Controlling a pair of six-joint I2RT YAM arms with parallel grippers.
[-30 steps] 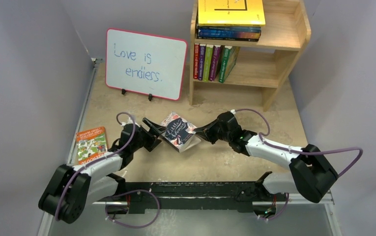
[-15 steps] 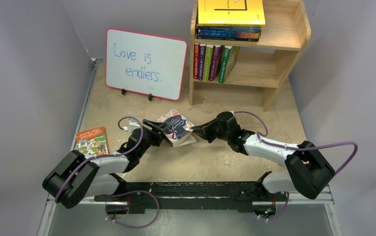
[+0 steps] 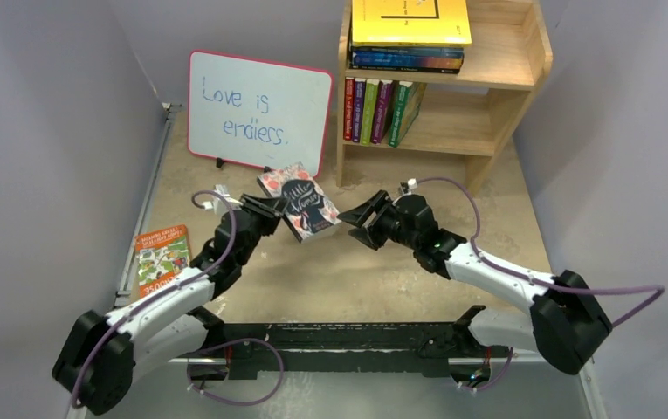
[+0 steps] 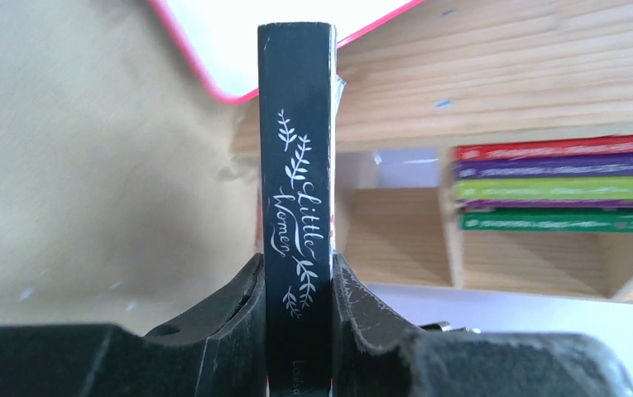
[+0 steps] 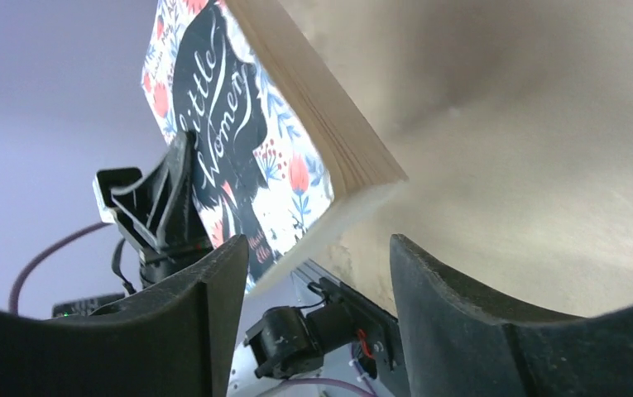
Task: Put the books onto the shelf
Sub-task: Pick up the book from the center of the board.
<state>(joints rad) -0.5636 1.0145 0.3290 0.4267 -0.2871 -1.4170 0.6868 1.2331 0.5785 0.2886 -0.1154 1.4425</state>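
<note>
Left gripper [image 4: 296, 289] clamped on my floral book's [image 3: 299, 201] spine, lifted off the table; right gripper [image 3: 361, 223] parted, just beside it, holding nothing.

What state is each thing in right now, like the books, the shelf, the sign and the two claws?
Little Women book: off the table, clamped at its spine.
Left gripper: shut on that book.
Right gripper: open, apart from it.
Orange book: flat on the table.
Shelf: upright, upper tier with stacked books, lower with upright books.
Whiteboard: standing, written on.
</note>
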